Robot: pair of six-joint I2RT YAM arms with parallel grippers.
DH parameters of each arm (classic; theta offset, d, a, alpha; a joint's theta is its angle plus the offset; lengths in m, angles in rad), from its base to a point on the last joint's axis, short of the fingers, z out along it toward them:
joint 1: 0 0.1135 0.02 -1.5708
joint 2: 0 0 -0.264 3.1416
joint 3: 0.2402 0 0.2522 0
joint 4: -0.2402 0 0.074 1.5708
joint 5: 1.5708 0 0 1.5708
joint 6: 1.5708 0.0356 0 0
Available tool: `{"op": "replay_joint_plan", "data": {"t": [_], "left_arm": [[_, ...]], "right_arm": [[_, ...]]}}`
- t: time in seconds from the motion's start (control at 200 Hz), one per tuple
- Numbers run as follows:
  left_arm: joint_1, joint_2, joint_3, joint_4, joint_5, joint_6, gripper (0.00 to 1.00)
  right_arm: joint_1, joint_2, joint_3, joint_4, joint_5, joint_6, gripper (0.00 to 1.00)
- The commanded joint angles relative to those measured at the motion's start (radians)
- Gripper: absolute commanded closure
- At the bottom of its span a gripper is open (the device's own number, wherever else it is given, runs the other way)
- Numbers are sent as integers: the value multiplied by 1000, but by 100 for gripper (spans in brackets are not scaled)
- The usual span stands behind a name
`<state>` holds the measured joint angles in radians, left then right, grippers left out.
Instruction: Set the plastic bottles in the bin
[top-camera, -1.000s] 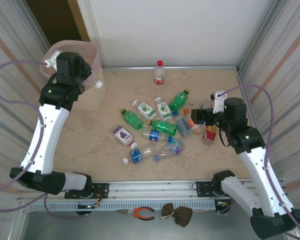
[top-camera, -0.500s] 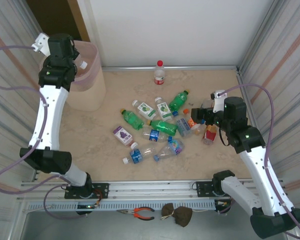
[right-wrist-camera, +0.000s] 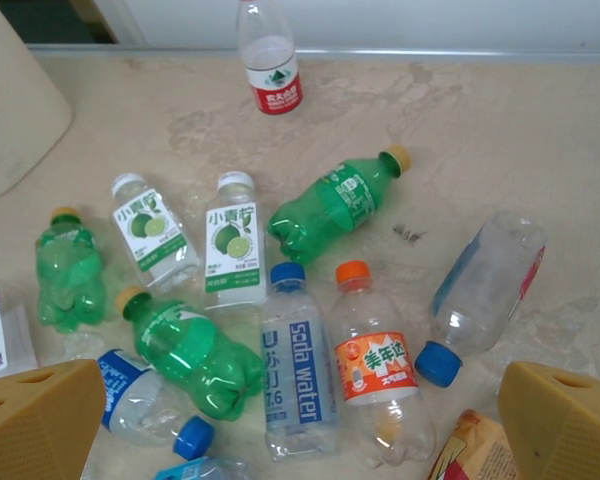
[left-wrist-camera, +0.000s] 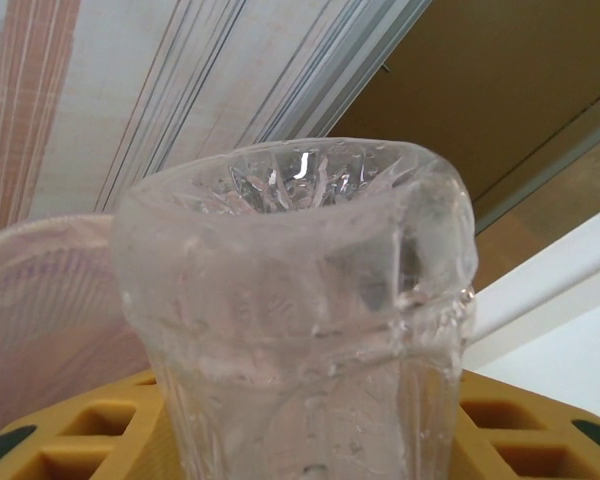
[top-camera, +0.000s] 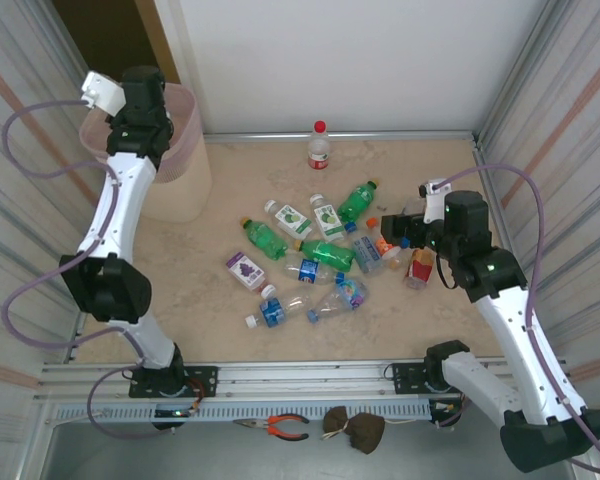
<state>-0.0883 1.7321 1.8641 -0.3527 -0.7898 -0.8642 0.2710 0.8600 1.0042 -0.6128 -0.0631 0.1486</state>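
Left gripper [left-wrist-camera: 300, 440]: I have it raised at the table's [top-camera: 220, 300] far left corner, up by the bin's rim.
Left fingers [left-wrist-camera: 70, 432]: closed partway on a clear bottle [left-wrist-camera: 300, 300], a yellow pad on each side and the bottle's ribbed base toward my wrist camera.
Clear bottle's place: it seems to be above the bin's mouth, but my own wrist hides it from the top camera, so I cannot be sure.
Bin [top-camera: 175, 180]: upright in the far left corner, with its pinkish wall just left of the bottle I hold.
Right gripper [right-wrist-camera: 300, 440]: my fingers are spread as wide as they go and hold nothing. It hovers over the pile's right side, toward the table's right edge.
Below my right fingers: a soda bottle [right-wrist-camera: 298, 375] and an orange-label bottle [right-wrist-camera: 372, 365] lie side by side, and a blue-capped bottle [right-wrist-camera: 485, 285] lies just to their right.
Pile: loose bottles lying flat mid-table.
Green bottles [right-wrist-camera: 330, 208]: three, spread through the pile.
Lime bottles [right-wrist-camera: 235, 240]: two, side by side on the pile's far side.
Blue-label bottles [top-camera: 271, 311]: two, on the pile's near side.
Purple-label bottle [top-camera: 245, 270]: at the pile's left edge.
Red packet [top-camera: 420, 268]: just beside my right gripper, toward the right edge.
Red-cap bottle [top-camera: 319, 146]: upright and alone by the far edge, well apart from the pile.
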Motion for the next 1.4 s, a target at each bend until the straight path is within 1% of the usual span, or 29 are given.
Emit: {"op": "replay_joint_plan", "data": {"t": [0.0, 0.165, 0.331, 0.486, 0.636, 0.832, 0.897, 1.167, 1.227, 1.398], "left_arm": [[5, 24, -20, 48, -79, -86, 51], [10, 85, -27, 31, -94, -156, 51], [38, 171, 32, -63, -20, -260, 51], [69, 258, 115, -123, 108, -287, 52], [105, 357, 266, -253, 293, -311, 53], [146, 522, 474, -457, 478, -306, 53], [159, 559, 521, -500, 543, -303, 53], [184, 656, 574, -526, 724, -268, 52], [186, 670, 574, -528, 750, -263, 52], [195, 698, 567, -539, 817, -277, 47]], "right_arm": [[8, 6, 34, 14, 22, 7, 1], [8, 19, 37, 13, 25, -4, 1], [8, 30, 34, 13, 29, -15, 1], [8, 44, 30, 17, 28, -17, 1], [8, 56, 26, 25, 22, -18, 1], [8, 68, 25, 30, 18, -21, 1], [8, 72, 25, 29, 17, -24, 1], [8, 89, 28, 34, 9, -29, 1], [8, 92, 28, 33, 9, -29, 1], [8, 93, 25, 33, 9, -27, 1]]}}
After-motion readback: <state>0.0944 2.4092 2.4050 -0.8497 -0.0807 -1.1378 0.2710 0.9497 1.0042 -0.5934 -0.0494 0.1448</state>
